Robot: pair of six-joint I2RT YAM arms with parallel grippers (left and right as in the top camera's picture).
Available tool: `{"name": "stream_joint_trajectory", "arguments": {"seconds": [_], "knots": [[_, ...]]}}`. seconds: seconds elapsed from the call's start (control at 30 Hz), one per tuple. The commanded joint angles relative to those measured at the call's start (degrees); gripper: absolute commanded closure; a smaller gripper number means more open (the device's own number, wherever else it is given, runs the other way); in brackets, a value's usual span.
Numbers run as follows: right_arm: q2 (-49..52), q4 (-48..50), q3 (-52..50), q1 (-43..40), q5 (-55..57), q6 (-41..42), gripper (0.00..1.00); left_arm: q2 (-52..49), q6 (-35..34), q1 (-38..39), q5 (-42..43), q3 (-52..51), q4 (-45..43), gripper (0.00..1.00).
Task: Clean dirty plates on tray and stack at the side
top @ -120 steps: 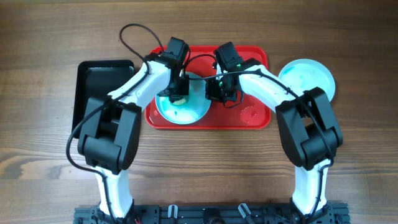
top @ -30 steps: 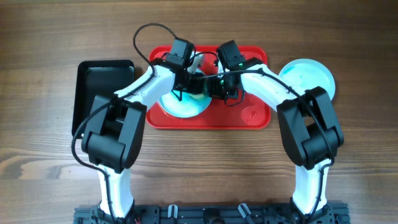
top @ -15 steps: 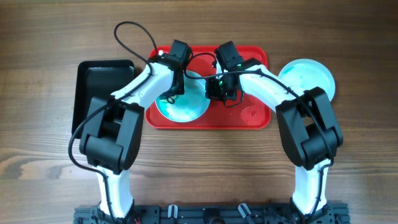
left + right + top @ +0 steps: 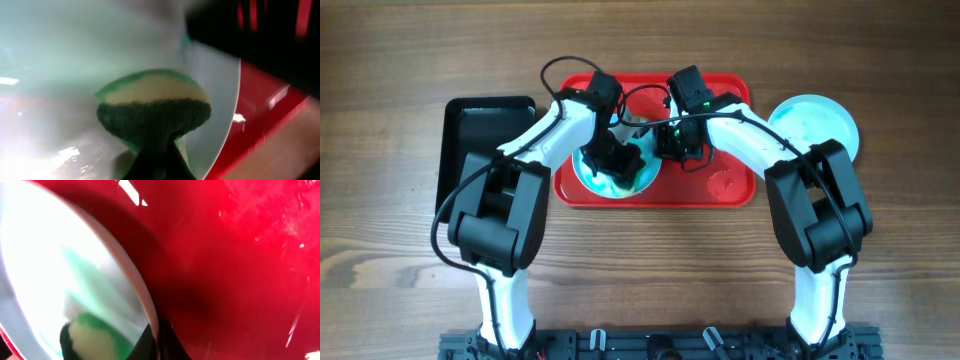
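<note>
A pale turquoise plate (image 4: 612, 190) lies on the left half of the red tray (image 4: 725, 185). My left gripper (image 4: 618, 158) is over the plate's front part, shut on a yellow and dark green sponge (image 4: 152, 102) pressed to the plate's wet surface (image 4: 75, 50). My right gripper (image 4: 670, 145) is shut on that plate's right rim (image 4: 150, 315), with the sponge (image 4: 92, 340) showing beyond it. A second turquoise plate (image 4: 815, 125) with faint green smears lies on the table right of the tray. The white plate is not in view.
A black rectangular tray (image 4: 485, 150) lies on the wooden table left of the red tray. The red tray's right half (image 4: 240, 255) is wet and bare. A black cable (image 4: 565, 70) loops above the left arm.
My left gripper has swept the sponge across the plate, right, then left, and now to the front. The right gripper has stayed on the rim.
</note>
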State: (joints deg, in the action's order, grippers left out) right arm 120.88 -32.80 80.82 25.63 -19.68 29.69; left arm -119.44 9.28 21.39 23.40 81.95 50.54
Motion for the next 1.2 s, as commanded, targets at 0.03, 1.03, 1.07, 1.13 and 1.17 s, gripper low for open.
{"name": "stream_joint_trajectory", "arguments": {"seconds": [0.03, 1.03, 1.07, 1.13, 1.17], "knots": [[0.9, 0.9, -0.5, 0.3, 0.3, 0.7, 0.96, -1.5, -13.8, -0.3, -6.2, 8.2, -1.2, 0.96], [-4.8, -1.5, -0.6, -0.4, 11.1, 1.3, 0.96, 0.6, -25.2, -7.8, -23.3, 17.2, 3.2, 0.96], [-6.2, -2.2, -0.6, -0.4, 13.7, 0.4, 0.96, 0.6, -25.2, -7.8, -23.3, 17.2, 3.2, 0.96], [-9.6, -3.1, -0.6, -0.4, 19.9, -2.3, 0.96, 0.6, -25.2, -7.8, -23.3, 17.2, 3.3, 0.96], [-11.4, -3.7, -0.6, -0.3, 24.1, -3.4, 0.96, 0.6, -25.2, -7.8, -23.3, 17.2, 3.3, 0.96]]}}
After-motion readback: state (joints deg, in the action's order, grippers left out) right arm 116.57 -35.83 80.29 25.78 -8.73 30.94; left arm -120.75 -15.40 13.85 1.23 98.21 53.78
